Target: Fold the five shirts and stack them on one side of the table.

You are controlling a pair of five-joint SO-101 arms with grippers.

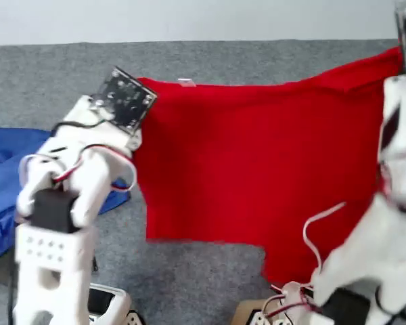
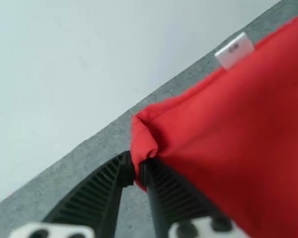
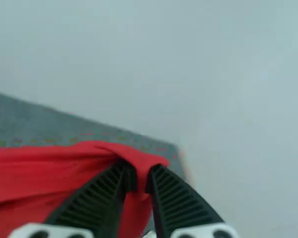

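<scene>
A red shirt (image 1: 257,156) is held up above the grey table between the two arms, hanging as a broad sheet. My left gripper (image 2: 137,173) is shut on its far left corner, where the red cloth (image 2: 223,129) bunches between the black fingers; a white label (image 2: 234,50) sticks out of the upper edge. My right gripper (image 3: 137,176) is shut on a pinched fold of the same red shirt (image 3: 44,173) at the far right. A blue shirt (image 1: 7,183) lies crumpled at the table's left edge, beside the left arm (image 1: 74,196).
The grey felt table (image 1: 189,284) shows below the hanging shirt and along the far edge. A pale wall stands behind the table. The right arm's white body (image 1: 379,257) and loose cables fill the near right corner.
</scene>
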